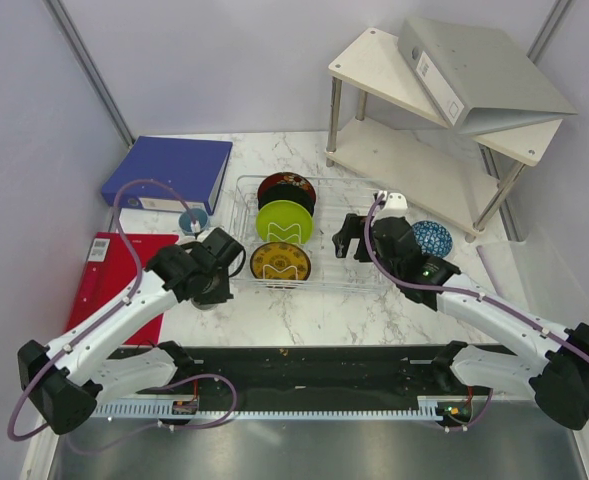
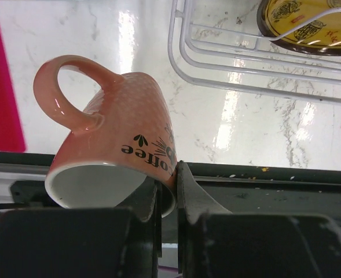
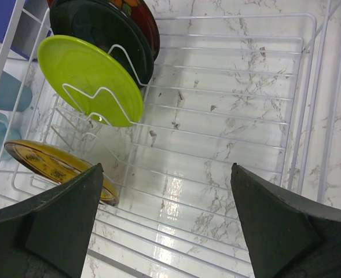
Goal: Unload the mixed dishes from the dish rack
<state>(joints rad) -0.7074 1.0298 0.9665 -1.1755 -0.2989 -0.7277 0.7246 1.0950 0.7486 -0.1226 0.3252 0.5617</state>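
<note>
The wire dish rack (image 1: 349, 272) stands mid-table. In its left half stand a dark floral plate (image 1: 286, 186), a black plate (image 3: 98, 26), a lime green plate (image 1: 284, 221) and a yellow-brown plate (image 1: 280, 262). My left gripper (image 2: 169, 180) is shut on the rim of a pink "coffee" mug (image 2: 124, 121), held tilted over the table, front-left of the rack (image 2: 216, 58). My right gripper (image 3: 165, 174) is open and empty above the rack's bare right half (image 3: 216, 70). Outside the rack are a blue patterned dish (image 1: 431, 238) and a light-blue mug (image 1: 193, 220).
A blue binder (image 1: 169, 172) lies at the back left and a red folder (image 1: 124, 270) at the left edge. A white two-tier shelf (image 1: 414, 150) with a grey binder (image 1: 474, 70) stands at the back right. A black mat (image 1: 304, 365) runs along the near edge.
</note>
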